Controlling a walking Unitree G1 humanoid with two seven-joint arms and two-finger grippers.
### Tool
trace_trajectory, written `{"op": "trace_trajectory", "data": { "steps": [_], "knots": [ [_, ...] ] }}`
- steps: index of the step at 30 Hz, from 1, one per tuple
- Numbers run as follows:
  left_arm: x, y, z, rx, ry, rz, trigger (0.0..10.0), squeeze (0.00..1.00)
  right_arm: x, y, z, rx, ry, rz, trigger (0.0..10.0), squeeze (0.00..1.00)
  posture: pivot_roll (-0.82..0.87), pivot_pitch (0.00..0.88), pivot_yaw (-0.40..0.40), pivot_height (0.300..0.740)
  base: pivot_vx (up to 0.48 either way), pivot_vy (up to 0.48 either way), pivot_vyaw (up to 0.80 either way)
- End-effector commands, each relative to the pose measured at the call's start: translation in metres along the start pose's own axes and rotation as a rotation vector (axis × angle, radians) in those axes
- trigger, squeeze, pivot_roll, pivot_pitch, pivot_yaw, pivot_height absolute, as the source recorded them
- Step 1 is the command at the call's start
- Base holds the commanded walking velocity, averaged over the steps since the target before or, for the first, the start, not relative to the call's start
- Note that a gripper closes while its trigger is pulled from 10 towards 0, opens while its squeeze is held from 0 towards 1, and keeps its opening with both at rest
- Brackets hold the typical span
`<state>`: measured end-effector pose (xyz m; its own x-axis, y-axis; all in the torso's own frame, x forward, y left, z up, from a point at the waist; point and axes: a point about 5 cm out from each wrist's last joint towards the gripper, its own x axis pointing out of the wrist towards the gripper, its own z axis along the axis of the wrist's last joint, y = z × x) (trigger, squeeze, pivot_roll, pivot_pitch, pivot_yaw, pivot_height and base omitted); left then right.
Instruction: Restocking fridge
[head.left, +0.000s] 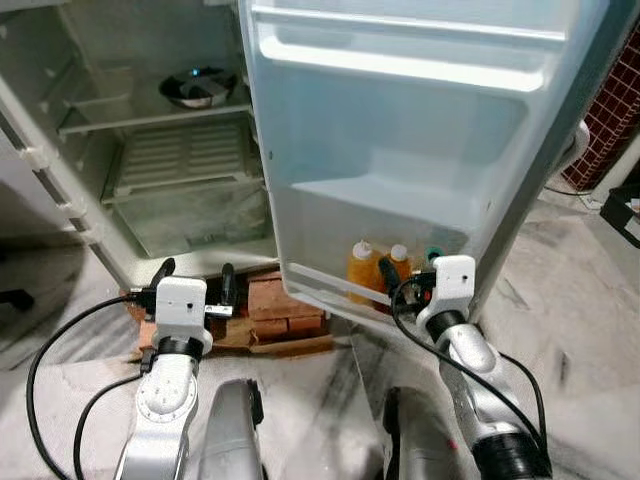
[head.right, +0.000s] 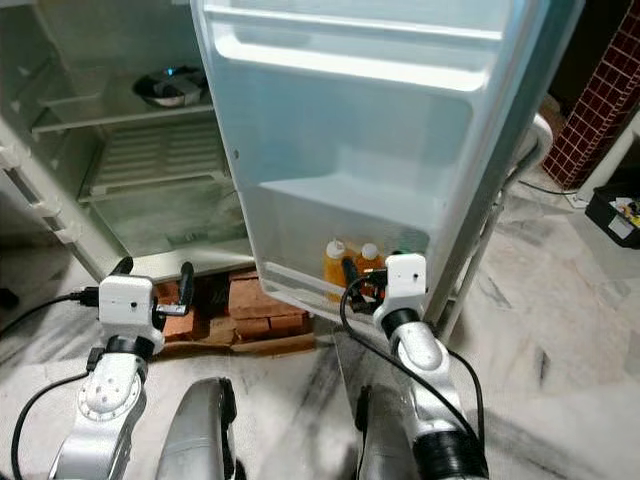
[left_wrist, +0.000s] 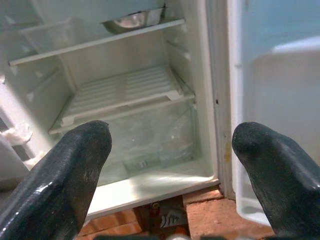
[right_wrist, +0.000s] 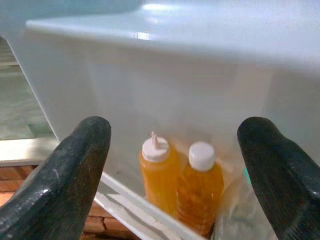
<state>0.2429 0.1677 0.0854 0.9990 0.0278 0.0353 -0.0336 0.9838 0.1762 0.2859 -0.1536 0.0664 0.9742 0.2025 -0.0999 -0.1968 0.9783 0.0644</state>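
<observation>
Two orange bottles (right_wrist: 177, 187) stand in the door's bottom shelf (head.left: 330, 285).

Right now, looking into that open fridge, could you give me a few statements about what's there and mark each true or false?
1. Two orange bottles stand in the door's bottom shelf. True.
2. The right gripper is shut on a bottle. False: its fingers are spread, holding nothing.
3. A metal bowl sits on an upper shelf. True.
4. The fridge stands on wooden planks. False: it rests on bricks.
5. The left gripper is open. True.

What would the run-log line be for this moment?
fridge door open | two orange bottles in bottom door shelf | right gripper open facing bottles | left gripper open, empty
</observation>
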Motion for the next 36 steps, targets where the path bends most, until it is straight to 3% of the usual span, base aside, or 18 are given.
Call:
{"op": "trace_trajectory", "data": {
  "steps": [1,3,7,10,15,21,36],
  "knots": [
    [-0.002,0.002,0.001,0.004,0.003,-0.004,10.0,0.00,-0.004,-0.002,0.001,0.009,0.002,0.014,10.0,0.00,0.03,0.003,-0.005,0.678,0.000,0.000,0.00],
    [-0.004,0.003,0.001,0.021,0.008,-0.003,10.0,0.00,-0.009,-0.001,-0.001,0.017,0.008,0.046,10.0,0.00,0.03,0.009,-0.012,0.688,0.000,0.000,0.00],
    [-0.008,0.003,0.000,0.019,0.010,0.001,10.0,0.00,-0.018,0.015,0.000,0.110,0.019,0.228,10.0,0.00,0.03,0.015,-0.026,0.713,0.000,0.000,0.00],
    [-0.010,-0.001,-0.001,0.018,0.016,-0.012,10.0,0.00,-0.027,0.034,0.005,0.090,0.033,0.453,10.0,0.00,0.04,0.009,-0.023,0.733,0.000,0.000,0.00],
    [-0.008,0.002,0.000,0.027,0.018,-0.015,10.0,0.00,-0.026,0.041,0.004,0.156,0.064,0.549,10.0,0.00,0.04,0.006,-0.003,0.740,0.000,0.000,0.00],
    [-0.004,0.003,0.002,0.034,0.014,-0.011,10.0,0.00,-0.024,0.042,0.008,0.104,0.060,0.574,10.0,0.00,0.03,0.014,0.023,0.740,0.000,0.000,0.00],
    [-0.002,0.001,0.006,0.059,0.001,-0.017,10.0,0.00,-0.001,0.033,0.014,0.036,0.027,0.455,10.0,0.00,0.04,0.016,0.026,0.740,0.000,0.000,0.00]
  ]
}}
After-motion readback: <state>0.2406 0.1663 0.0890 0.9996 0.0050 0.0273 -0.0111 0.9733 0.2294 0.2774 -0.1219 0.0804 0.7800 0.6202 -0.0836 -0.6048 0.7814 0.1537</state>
